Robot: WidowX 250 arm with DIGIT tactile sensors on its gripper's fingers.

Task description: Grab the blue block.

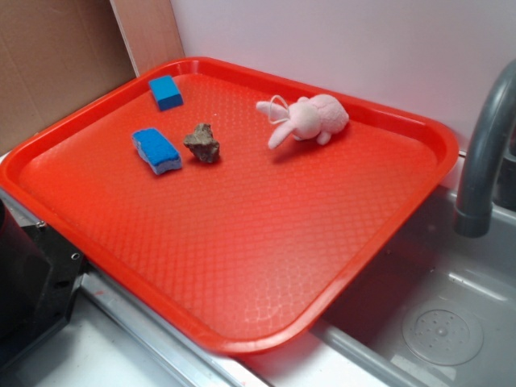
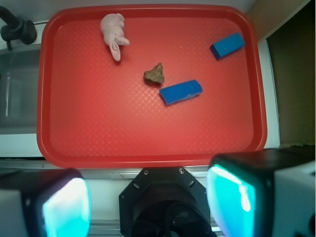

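Observation:
The blue block (image 1: 165, 92) lies near the far left corner of the red tray (image 1: 266, 266); in the wrist view the blue block (image 2: 227, 45) is at the upper right of the tray (image 2: 148, 143). My gripper (image 2: 148, 202) is open and empty. Its cyan-lit fingers (image 2: 236, 197) stand wide apart, high above the tray's near edge and far from the block. The gripper does not show in the exterior view.
A blue sponge with a pale bottom (image 1: 156, 150) (image 2: 180, 92) and a brown rock (image 1: 202, 143) (image 2: 154, 74) lie near the block. A pink plush rabbit (image 1: 308, 118) (image 2: 113, 28) lies at the tray's far side. A grey faucet (image 1: 484, 153) and sink (image 1: 435, 322) are beside the tray.

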